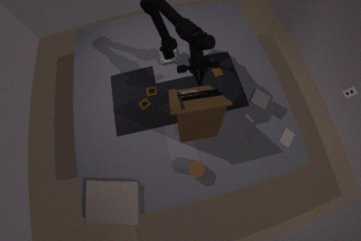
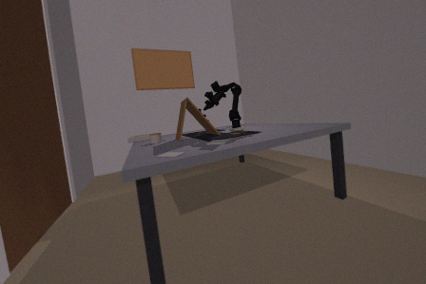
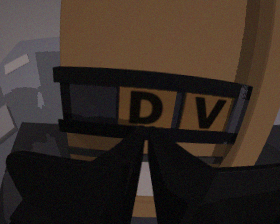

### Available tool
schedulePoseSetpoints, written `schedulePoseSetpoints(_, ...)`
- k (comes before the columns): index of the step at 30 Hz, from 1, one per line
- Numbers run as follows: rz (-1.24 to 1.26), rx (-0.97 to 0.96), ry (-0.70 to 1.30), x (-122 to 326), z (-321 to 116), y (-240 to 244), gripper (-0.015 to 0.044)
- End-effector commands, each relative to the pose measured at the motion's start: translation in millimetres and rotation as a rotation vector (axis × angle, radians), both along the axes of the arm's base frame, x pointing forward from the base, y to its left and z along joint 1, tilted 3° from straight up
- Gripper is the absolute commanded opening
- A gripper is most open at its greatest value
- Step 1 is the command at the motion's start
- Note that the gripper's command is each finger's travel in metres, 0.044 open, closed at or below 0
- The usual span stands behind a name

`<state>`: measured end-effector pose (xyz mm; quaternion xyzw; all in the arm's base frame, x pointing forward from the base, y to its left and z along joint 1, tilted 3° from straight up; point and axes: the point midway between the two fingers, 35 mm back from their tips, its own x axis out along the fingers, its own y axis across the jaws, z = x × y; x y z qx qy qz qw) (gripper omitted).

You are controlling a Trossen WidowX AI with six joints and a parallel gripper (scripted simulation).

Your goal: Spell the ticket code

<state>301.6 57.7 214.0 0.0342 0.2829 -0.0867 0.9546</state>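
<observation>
The tilted wooden board point(image 1: 200, 125) point(image 2: 203, 118) point(image 3: 156, 35) carries the dark letter rail point(image 3: 141, 76). In the wrist view a D tile point(image 3: 146, 107) and a V tile point(image 3: 206, 111) stand upright in the rail, D left of V, with a narrow dark gap between them. A dark strip shows right of V, and the rail's left part is empty. The ticket point(image 3: 145, 181) point(image 1: 188, 92) shows only as a white sliver between the fingers in the wrist view; its print is hidden. My gripper point(image 3: 146, 131) point(image 1: 200, 84) is shut and empty, its tips at the rail's lower bar, below D.
Two loose tiles point(image 1: 151, 91) point(image 1: 144, 104) lie on the dark mat point(image 1: 129, 119) left of the board. Another tile point(image 1: 217, 72) lies behind it, near the arm. A round orange-topped cup point(image 1: 197, 169), a large pale box point(image 1: 112, 201) and two pale flat pieces point(image 1: 261, 98) point(image 1: 287, 138) stand around.
</observation>
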Motion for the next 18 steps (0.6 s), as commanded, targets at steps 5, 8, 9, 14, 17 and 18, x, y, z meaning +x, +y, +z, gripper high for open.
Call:
schedulePoseSetpoints(5,0.002,-0.002,0.006,0.6,0.3,0.3,0.0)
schedulePoseSetpoints(8,0.022,-0.024,0.092,9.0,4.0,3.8,0.0)
schedulePoseSetpoints(9,0.03,-0.028,0.13,12.3,5.3,5.4,0.0)
schedulePoseSetpoints(14,0.048,-0.002,0.315,25.2,9.8,14.2,0.0)
schedulePoseSetpoints(17,0.044,0.036,0.427,30.0,11.3,18.9,0.0)
schedulePoseSetpoints(18,0.041,0.05,0.465,31.2,11.7,20.4,0.0)
